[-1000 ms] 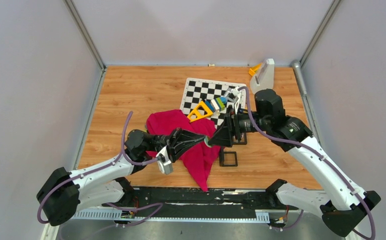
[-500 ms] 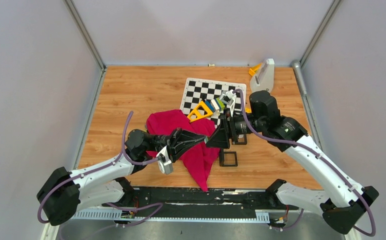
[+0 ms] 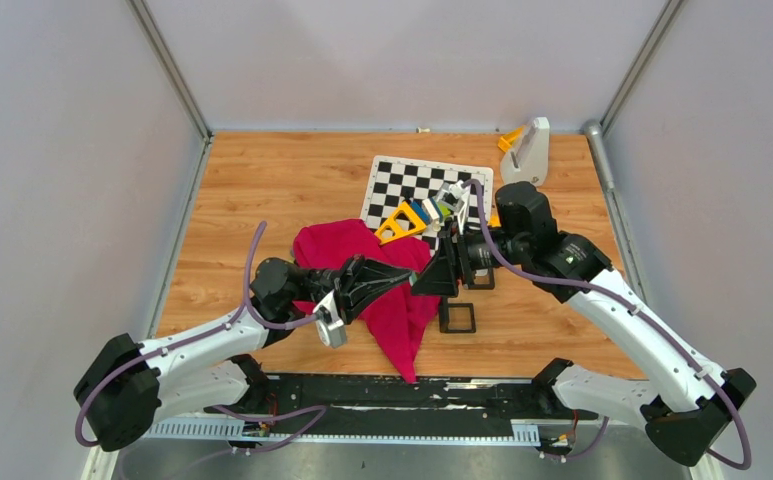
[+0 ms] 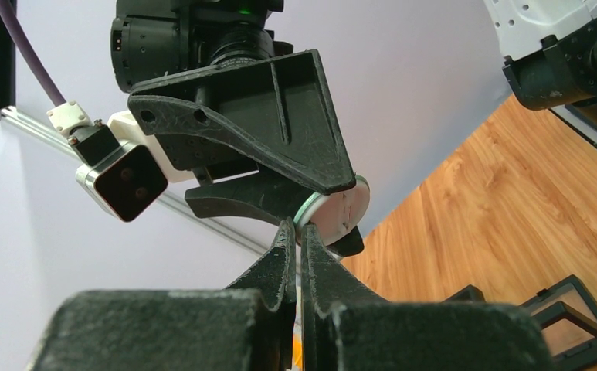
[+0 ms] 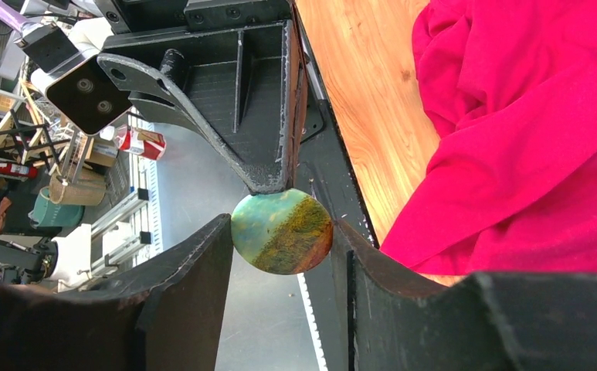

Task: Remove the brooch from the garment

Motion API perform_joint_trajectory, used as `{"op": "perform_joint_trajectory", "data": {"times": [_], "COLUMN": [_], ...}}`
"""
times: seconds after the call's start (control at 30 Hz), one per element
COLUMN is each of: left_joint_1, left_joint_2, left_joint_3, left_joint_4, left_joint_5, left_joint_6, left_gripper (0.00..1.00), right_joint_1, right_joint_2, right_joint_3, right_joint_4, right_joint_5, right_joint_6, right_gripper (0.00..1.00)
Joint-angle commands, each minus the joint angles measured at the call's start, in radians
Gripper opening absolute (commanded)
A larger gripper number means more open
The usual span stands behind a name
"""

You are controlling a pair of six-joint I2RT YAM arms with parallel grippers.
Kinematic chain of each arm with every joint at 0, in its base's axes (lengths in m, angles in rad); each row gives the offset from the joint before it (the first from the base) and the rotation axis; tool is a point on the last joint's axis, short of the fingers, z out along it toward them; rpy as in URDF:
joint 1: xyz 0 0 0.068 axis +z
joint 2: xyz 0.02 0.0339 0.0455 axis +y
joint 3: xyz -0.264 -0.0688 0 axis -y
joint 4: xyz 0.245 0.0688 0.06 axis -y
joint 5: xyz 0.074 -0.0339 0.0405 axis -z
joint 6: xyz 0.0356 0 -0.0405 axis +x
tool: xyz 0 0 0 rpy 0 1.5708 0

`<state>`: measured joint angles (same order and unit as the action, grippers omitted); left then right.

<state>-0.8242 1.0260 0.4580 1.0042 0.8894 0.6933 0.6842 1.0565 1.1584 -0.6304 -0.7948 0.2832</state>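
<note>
The brooch (image 5: 283, 233) is a small round disc with a green, yellow and orange face. Its back is whitish in the left wrist view (image 4: 340, 213). It hangs in the air between the two grippers, apart from the magenta garment (image 3: 394, 300), which lies crumpled on the table below and also shows in the right wrist view (image 5: 527, 139). My left gripper (image 4: 296, 232) is shut, its tips pinching the brooch's rim. My right gripper (image 5: 279, 226) spans the disc, both fingers touching its edge. In the top view the grippers meet tip to tip, the left gripper (image 3: 413, 281) and the right gripper (image 3: 426, 281).
A chequered board (image 3: 402, 180) lies behind the garment with toy blocks (image 3: 432, 208) and a yellow triangle (image 3: 400, 222) on it. Black square frames (image 3: 457, 317) lie right of the garment. A grey stand (image 3: 529, 150) is at the back right.
My right arm has moved only slightly, keeping its gripper at the left gripper's tips. The left arm and the garment have stayed still.
</note>
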Motion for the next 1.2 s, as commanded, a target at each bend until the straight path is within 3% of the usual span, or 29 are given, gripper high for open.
{"op": "perform_joint_trajectory", "data": {"times": [0.0,0.1,0.27,0.37,0.63,0.73,1.0,1.07,1.17], "left_joint_1": [0.002,0.002,0.003,0.002,0.000,-0.001,0.000,-0.001,-0.001], "left_joint_2": [0.003,0.004,0.003,-0.001,0.045,0.086,0.167,0.180,0.221], "left_joint_3": [0.037,0.031,0.021,0.012,-0.063,-0.089,-0.117,-0.126,-0.142], "left_joint_4": [0.020,0.015,-0.026,-0.052,0.068,0.157,0.195,0.187,0.226], "left_joint_5": [0.006,-0.001,-0.025,-0.029,-0.084,-0.166,-0.324,-0.341,-0.310], "left_joint_6": [-0.011,-0.005,0.007,0.011,-0.119,-0.308,-0.628,-0.656,-0.629], "left_gripper": [0.00,0.07,0.39,0.51,0.70,0.75,0.81,0.95,1.00], "right_joint_1": [0.005,0.005,-0.005,-0.018,-0.044,-0.044,-0.043,-0.043,-0.043], "right_joint_2": [-0.015,-0.027,-0.030,-0.056,-0.125,-0.157,-0.212,-0.198,-0.164], "right_joint_3": [-0.002,-0.005,-0.001,-0.017,-0.103,-0.159,-0.288,-0.305,-0.313], "right_joint_4": [0.047,0.038,-0.055,-0.100,-0.188,-0.200,-0.240,-0.247,-0.251], "right_joint_5": [0.018,0.084,0.259,0.409,0.771,0.832,0.944,0.969,0.995], "right_joint_6": [-0.008,0.006,0.034,0.059,0.190,0.234,0.377,0.423,0.474], "right_gripper": [0.39,0.34,0.24,0.23,0.20,0.19,0.20,0.19,0.18]}}
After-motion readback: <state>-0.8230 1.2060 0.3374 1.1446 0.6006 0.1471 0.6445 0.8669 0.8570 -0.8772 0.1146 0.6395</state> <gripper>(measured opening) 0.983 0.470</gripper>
